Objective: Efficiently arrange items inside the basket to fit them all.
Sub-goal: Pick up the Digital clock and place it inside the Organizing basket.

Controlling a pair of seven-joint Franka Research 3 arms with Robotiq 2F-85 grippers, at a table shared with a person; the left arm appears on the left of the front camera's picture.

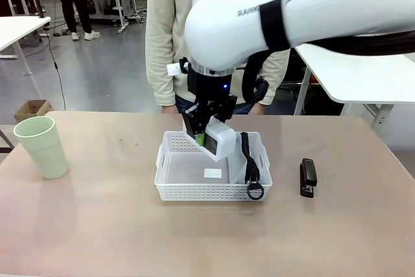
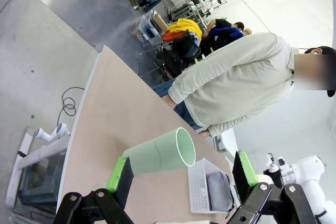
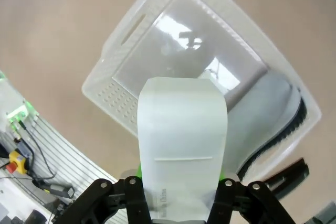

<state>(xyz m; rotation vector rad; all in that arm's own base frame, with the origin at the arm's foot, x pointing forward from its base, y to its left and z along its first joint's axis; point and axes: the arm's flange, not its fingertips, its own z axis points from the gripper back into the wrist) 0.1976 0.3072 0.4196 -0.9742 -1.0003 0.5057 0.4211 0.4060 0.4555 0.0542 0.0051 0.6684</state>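
— Well, what is the right gripper (image 1: 209, 135) doing?
— It is clamped on the small white box (image 1: 220, 142), over the white basket (image 1: 194, 192) mid-table.
— And the rest?
— The grey pouch (image 1: 237, 168) stands on edge at the basket's right end, with its strap (image 1: 250, 168) over the near rim. The black stapler (image 1: 308, 177) lies right of the basket, and the green cup (image 1: 43, 146) stands at the left end. The left gripper (image 2: 181, 172) is spread wide, empty.

White robot arm (image 1: 324, 4): grey maker's lettering on the upper casing, about 1 o'clock in the front view. Only "RANK" and "OT" read, the rest is hidden by the black strap. Small white rectangular box (image 3: 181, 145): faint grey print line at its 6 o'clock end, too blurred to read. No other legible text.
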